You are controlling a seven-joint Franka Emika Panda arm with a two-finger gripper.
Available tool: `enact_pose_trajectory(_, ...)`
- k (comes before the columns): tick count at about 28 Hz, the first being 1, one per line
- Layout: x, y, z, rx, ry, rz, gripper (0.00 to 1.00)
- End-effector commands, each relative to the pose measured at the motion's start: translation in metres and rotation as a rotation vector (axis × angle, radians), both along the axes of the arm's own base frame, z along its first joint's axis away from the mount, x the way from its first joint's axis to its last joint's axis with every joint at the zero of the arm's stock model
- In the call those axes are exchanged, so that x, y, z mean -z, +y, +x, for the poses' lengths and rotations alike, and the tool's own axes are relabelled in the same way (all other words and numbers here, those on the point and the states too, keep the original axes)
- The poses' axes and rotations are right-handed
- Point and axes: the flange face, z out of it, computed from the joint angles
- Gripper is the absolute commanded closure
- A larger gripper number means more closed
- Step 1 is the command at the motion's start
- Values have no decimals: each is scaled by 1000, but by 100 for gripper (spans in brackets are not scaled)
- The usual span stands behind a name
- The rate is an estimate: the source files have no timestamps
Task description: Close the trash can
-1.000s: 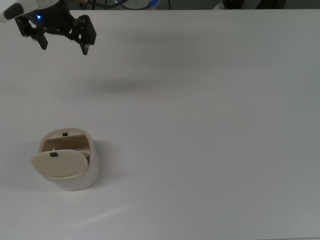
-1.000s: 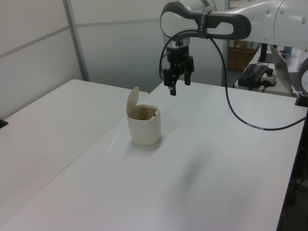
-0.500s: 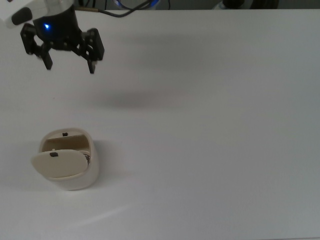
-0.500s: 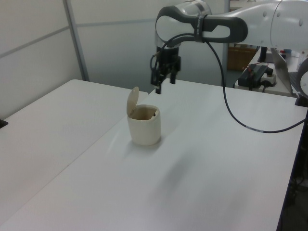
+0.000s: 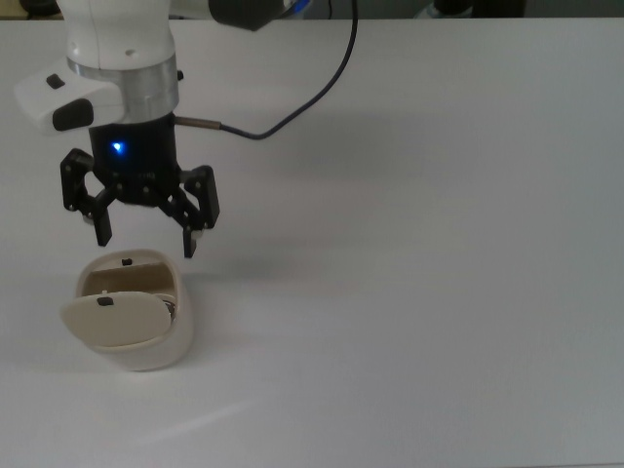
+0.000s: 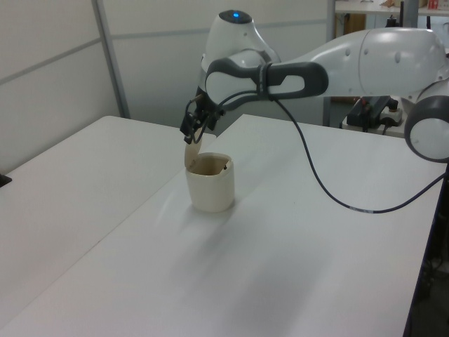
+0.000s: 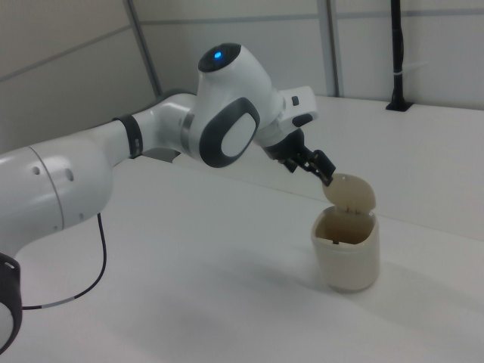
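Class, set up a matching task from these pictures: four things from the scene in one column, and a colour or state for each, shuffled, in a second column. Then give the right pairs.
Things
1. trash can
2. lid
3. hand
4. cable

Descriptions
A. black, fingers spread
B. cream, standing on the white table
C. raised, bin mouth uncovered
D. dark, trailing across the table in the top view

Pairs: 1-B, 2-C, 3-A, 4-D
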Motion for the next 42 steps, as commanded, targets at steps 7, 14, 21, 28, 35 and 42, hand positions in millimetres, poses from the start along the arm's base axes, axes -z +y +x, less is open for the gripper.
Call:
enact_pose_trajectory(7, 18, 0, 28, 68, -215, -9, 0)
enact_pose_trajectory(14, 28, 3, 39, 58, -282, -47, 0)
enact_pose_trajectory(21, 28, -4, 42, 61, -288, -66, 23)
enact_pose_trajectory(28, 29, -3, 43, 58, -286, -68, 93)
enact_pose_trajectory(35, 31, -4, 43, 57, -282, -70, 100)
enact_pose_trajectory(42, 34, -13, 41, 58, -269, -93, 100)
